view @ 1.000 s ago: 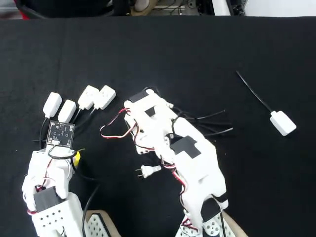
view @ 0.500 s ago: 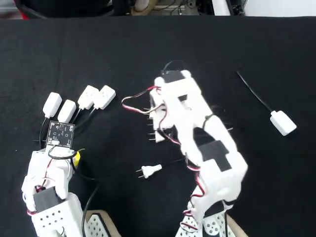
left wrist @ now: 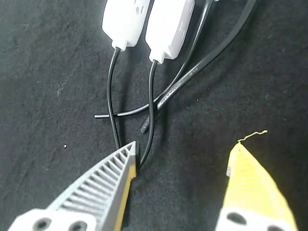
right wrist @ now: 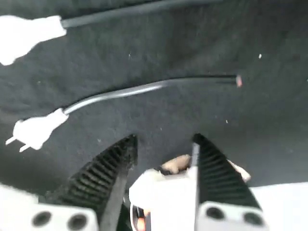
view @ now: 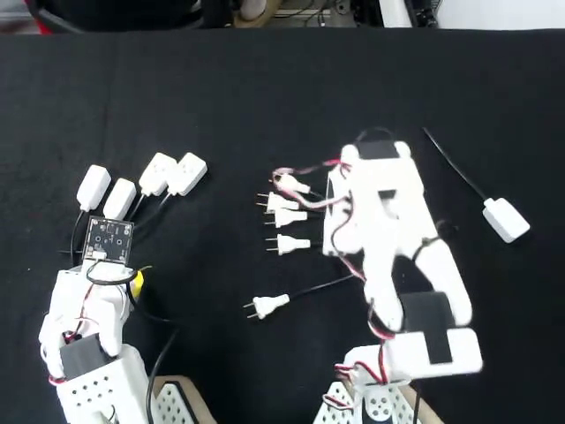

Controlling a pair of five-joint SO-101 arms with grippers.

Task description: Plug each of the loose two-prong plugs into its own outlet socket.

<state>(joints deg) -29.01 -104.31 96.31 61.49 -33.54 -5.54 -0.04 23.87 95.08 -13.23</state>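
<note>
Black cloth [right wrist: 269, 29], white plug [right wrist: 33, 132] near spread right fingers [right wrist: 110, 168], outside their gap.

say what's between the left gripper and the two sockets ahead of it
In the left wrist view, black leads from the two sockets run over the cloth toward the left gripper, crossed by a thicker cable.

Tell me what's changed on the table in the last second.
The right arm swung rightward across the table, uncovering four plugs it had hidden. The lone plug nearer the bases, the sockets and the left arm stayed put.
</note>
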